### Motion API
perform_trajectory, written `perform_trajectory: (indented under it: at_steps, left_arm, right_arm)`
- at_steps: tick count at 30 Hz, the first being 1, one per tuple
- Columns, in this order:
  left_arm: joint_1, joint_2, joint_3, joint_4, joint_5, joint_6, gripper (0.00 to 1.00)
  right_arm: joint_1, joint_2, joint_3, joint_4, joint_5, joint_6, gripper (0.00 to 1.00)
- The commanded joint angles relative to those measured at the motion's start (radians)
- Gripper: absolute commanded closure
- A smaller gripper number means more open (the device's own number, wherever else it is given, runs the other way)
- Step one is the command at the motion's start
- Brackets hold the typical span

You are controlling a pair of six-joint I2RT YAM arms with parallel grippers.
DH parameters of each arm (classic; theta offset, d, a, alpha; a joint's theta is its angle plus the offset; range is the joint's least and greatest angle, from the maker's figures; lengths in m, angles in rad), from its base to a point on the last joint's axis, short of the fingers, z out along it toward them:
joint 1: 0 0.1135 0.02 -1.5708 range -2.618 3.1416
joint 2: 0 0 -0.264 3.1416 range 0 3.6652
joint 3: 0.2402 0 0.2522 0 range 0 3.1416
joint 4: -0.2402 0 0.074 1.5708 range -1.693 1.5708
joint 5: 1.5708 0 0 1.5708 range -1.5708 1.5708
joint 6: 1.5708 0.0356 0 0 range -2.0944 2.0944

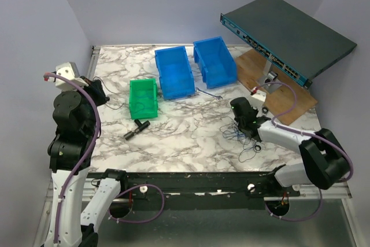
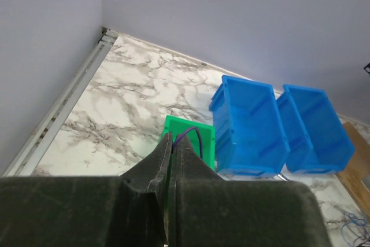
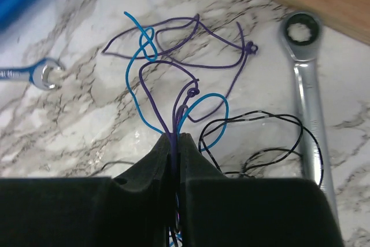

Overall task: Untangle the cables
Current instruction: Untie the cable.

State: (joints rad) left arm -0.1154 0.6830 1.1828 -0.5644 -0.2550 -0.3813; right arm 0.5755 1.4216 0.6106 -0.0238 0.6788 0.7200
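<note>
The cables lie as a tangle of thin purple, blue and black wires on the marble table, right of centre. My right gripper is down at the tangle, shut on purple and blue strands that fan out from its tips. My left gripper is raised at the table's left side, shut on a thin purple cable that loops out of its tips above the green bin.
The green bin and two blue bins stand mid-table. A black T-shaped part lies in front of the green one. A ratchet wrench and a smaller wrench flank the tangle. A wooden board and a network switch are at the back right.
</note>
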Motion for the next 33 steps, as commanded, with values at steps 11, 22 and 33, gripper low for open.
perform_trajectory:
  at_steps: [11, 22, 33]
  left_arm:
    - [0.009, 0.035, -0.027, -0.017, 0.288, -0.009, 1.0]
    - [0.009, 0.068, 0.155, -0.092, 0.513, -0.027, 1.0]
    - [-0.01, 0.191, 0.22, 0.076, 0.791, -0.2, 1.0]
  right_arm:
    - [-0.034, -0.098, -0.039, 0.099, -0.282, -0.161, 0.29]
    - [-0.012, -0.227, -0.05, 0.25, -0.666, -0.31, 0.0]
    - [0.083, -0.157, 0.005, 0.516, -1.064, -0.36, 0.1]
